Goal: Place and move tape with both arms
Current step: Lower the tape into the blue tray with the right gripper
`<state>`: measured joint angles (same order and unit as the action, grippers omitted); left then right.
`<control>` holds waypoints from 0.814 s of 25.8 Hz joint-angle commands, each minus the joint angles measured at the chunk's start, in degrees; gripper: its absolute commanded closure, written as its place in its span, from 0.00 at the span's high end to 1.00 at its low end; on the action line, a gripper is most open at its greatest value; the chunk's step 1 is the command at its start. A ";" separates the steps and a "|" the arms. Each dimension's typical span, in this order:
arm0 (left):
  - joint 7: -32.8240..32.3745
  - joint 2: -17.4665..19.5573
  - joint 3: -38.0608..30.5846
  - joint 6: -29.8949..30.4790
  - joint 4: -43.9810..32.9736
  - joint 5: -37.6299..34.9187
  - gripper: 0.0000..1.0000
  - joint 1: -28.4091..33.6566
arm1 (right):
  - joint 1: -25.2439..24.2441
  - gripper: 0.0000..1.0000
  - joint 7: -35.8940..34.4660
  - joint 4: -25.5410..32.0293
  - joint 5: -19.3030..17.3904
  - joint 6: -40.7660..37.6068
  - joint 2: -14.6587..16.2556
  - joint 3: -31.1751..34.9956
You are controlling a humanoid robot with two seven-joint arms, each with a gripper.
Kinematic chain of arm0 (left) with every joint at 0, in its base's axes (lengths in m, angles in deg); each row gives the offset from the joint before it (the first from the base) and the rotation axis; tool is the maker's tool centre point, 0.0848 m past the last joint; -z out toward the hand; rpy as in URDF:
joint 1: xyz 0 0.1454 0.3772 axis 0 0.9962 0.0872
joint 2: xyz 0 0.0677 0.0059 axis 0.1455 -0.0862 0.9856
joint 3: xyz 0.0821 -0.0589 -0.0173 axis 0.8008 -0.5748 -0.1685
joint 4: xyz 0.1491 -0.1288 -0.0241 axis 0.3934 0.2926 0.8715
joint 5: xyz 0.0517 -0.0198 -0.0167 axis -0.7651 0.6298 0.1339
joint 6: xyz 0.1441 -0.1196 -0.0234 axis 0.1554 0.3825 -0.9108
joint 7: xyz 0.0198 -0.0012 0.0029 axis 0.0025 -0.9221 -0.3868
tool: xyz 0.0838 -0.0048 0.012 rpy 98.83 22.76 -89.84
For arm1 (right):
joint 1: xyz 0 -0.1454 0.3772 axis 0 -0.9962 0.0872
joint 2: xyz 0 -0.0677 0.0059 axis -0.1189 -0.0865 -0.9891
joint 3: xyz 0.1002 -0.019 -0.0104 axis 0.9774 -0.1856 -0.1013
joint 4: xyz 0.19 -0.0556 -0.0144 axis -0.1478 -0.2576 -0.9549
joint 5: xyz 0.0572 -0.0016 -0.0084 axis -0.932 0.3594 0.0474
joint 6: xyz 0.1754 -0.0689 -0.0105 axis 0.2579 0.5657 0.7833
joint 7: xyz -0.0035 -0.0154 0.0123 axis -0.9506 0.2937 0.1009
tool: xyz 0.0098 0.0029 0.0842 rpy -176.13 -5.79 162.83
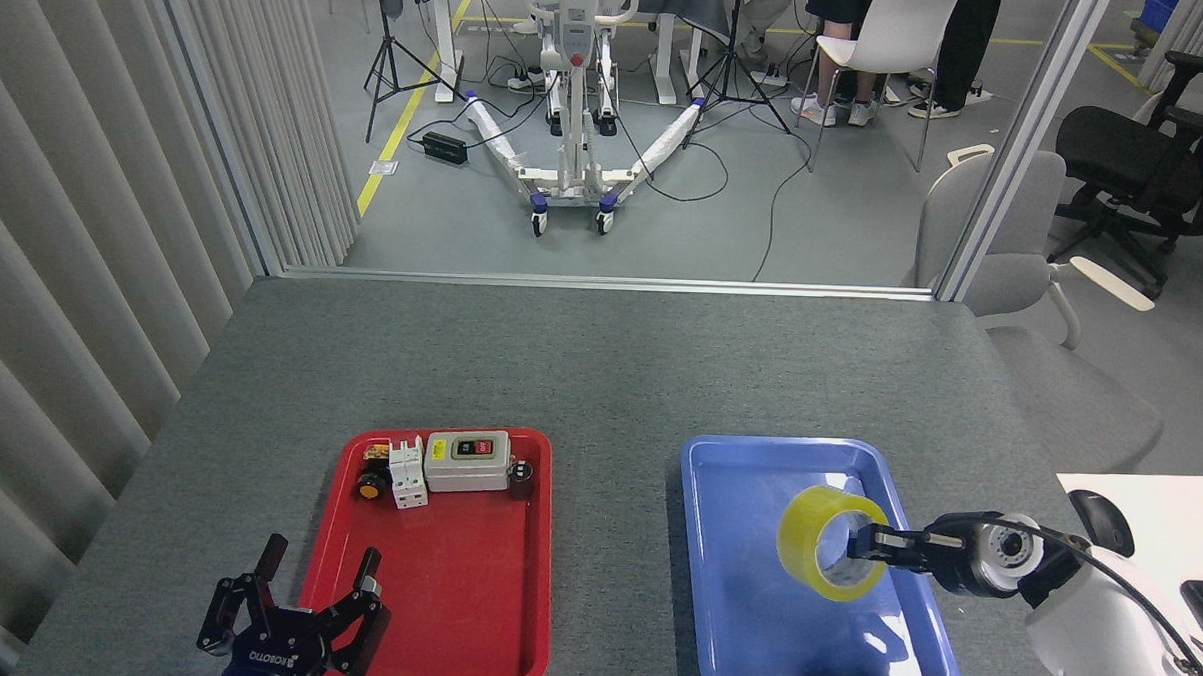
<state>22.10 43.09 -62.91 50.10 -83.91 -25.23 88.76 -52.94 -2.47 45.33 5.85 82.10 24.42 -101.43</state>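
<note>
A: Start at the left. What is there?

B: The left gripper (pixel 318 565) is raised at the near edge, over the grey surface (pixel 600 368) just beside the left rim of the red tray (pixel 538 576). Its black fingers (pixel 272 557) stand spread apart, pointing away from the camera, with nothing between them.

A: And the red tray itself?

B: Its far end holds a row of small electrical parts: an orange-capped button (pixel 367 489) at the left, a white breaker (pixel 408 471) next to it, a grey switch box (pixel 467 460) with a red and black label, and a small dark part (pixel 522 472) at the right. The near part of the tray is bare.

A: Moving right?

B: A blue tray (pixel 699 542) lies well apart from the red one, on the same surface. Above its right half is the tape (pixel 817 541), a yellow translucent roll tilted on edge with its open core facing toward the right gripper.

A: Is it resting on the tray?

B: I cannot tell for sure; it looks raised, with a shadow on the tray below it.

A: Who holds it?

B: The right gripper (pixel 869 543), coming in from the right edge. Its fingers are clamped on the roll's right-hand wall, one reaching into the core.

A: Anything further right?

B: A white desk corner with a black mouse (pixel 1105 521).
</note>
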 commanded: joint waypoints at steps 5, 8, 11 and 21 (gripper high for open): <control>-10.68 0.43 -0.09 2.30 -0.35 0.13 1.00 0.17 | 1.85 0.11 1.43 -0.98 4.24 7.24 -6.87 -0.66; -10.59 0.43 -0.17 2.38 -0.35 0.13 1.00 0.34 | 1.94 0.12 1.25 -1.07 5.29 8.11 -6.96 -0.75; -10.59 0.17 -0.26 2.21 -0.35 0.22 1.00 0.34 | 1.94 0.15 0.90 -1.07 5.29 8.29 -6.69 -0.75; -10.15 -0.18 -2.72 2.12 -0.26 3.47 1.00 -0.09 | 1.85 0.26 0.64 -1.07 6.70 8.29 -6.26 -0.57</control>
<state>11.85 42.76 -64.80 52.18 -84.29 -23.40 88.90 -51.00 -1.83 44.26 12.11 90.45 18.00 -102.05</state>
